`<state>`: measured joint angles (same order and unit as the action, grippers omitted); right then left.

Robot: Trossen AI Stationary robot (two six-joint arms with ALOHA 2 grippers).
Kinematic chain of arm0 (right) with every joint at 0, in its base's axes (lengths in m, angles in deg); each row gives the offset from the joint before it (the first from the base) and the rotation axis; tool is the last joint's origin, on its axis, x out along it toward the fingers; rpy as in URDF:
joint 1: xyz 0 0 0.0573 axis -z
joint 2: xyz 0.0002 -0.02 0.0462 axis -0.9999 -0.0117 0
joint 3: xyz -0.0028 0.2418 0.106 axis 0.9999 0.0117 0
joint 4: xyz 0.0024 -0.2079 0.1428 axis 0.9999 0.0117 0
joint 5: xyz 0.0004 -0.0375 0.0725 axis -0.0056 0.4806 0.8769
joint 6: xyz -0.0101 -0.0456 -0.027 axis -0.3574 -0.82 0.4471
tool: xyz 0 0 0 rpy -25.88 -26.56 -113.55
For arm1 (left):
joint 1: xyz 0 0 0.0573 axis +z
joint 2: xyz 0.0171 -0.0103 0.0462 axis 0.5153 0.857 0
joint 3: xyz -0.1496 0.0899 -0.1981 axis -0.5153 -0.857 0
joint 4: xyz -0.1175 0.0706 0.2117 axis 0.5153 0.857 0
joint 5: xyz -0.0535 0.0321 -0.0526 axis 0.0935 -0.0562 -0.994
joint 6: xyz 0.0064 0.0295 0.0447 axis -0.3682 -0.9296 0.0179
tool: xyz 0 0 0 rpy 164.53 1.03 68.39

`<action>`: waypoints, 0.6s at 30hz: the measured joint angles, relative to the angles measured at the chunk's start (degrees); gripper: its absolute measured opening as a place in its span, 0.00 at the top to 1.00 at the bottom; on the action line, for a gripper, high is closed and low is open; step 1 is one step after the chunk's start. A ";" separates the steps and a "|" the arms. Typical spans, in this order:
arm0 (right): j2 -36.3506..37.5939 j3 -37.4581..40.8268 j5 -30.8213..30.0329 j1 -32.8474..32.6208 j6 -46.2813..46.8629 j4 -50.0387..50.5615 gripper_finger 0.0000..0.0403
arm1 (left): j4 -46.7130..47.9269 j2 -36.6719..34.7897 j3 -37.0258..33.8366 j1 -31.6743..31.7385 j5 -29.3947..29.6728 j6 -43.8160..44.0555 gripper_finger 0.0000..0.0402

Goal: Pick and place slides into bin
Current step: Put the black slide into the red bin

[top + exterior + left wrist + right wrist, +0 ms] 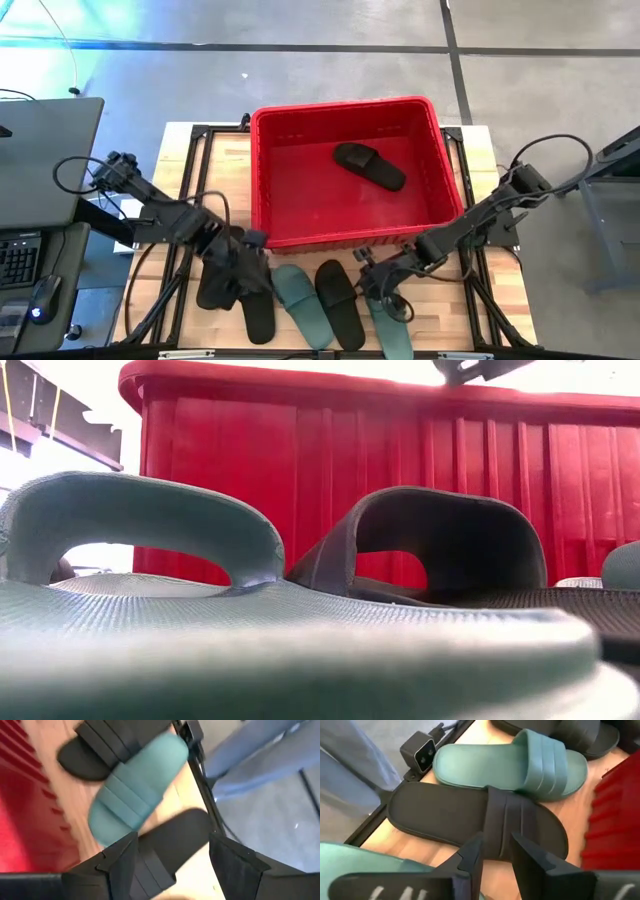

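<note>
1 black slide (pixel 369 166) lies inside the bright red ribbed plastic bin (pixel 268 180); left gripper (pixel 252 262) hangs spread wide over another black slide (pixel 165 847), right gripper (pixel 496 854) part-open above a black slide (pixel 470 817)

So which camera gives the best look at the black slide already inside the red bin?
The high view: it looks straight down on the black slide lying in the bin. The low view shows only the bin's outer wall; both wrist views show only slides on the table.

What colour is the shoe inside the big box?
Black slide, seen best from the high view.
</note>
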<state>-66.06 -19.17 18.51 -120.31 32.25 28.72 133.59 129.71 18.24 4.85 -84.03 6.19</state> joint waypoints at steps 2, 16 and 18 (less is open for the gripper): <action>0.02 0.00 -0.84 0.54 0.00 -0.04 0.75 | 2.12 0.97 0.00 -1.56 0.77 0.00 0.44; 0.04 -0.02 -1.73 1.69 0.15 -2.61 0.52 | 19.58 9.97 0.00 -11.22 -0.89 6.45 0.64; 0.01 -0.02 -2.61 0.65 -1.14 -2.55 0.51 | 17.56 10.79 0.00 -11.86 -0.15 6.26 0.66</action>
<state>-66.04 -19.19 15.90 -119.67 31.11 26.16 151.15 140.50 18.24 -7.01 -84.18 12.45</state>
